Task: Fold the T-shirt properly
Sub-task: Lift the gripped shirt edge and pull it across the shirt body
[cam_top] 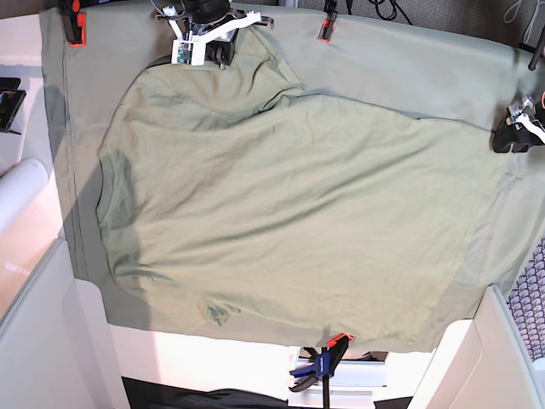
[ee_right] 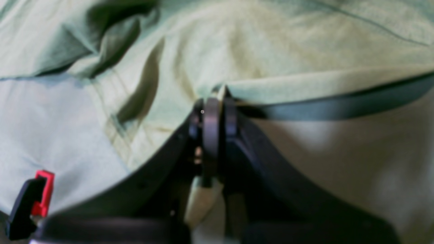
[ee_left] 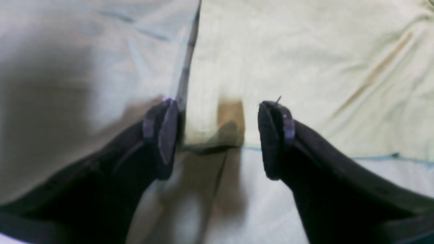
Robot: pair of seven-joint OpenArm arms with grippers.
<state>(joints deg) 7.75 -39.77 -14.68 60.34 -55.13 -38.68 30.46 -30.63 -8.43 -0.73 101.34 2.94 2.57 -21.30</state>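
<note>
Locate the T-shirt spread across the middle of the sheet, creased and lifted toward the sheet's far edge, collar toward the sheet's left side in the base view

Read the right gripper as closed tight on a thin pinch of T-shirt fabric near the sheet's far edge. Read the left gripper as wide apart, holding nothing, straddling 1 corner of the T-shirt just above the sheet near its right side in the base view

Hazards from this state:

1. Uneven lift. Avoid raising the right gripper alone; with only 1 of 2 holds made, expect the T-shirt to drag and bunch across the sheet instead of folding on a straight line
2. Double grab. Check the left pinch before closing; closing too low on the sheet probably catches both layers, and the clamp on the sheet's far edge and the clamp on its near edge then resist the pull and strain the cloth
3. Missed corner. Close squarely over the corner; closing off-centre likely nips only the hem edge or nothing
4. Slip. Treat the right hold as shallow; a quick pull may strip the fabric out
5. Skewed fold. Match height and travel of both grippers over the sheet to keep the hem and shoulder line parallel
</note>
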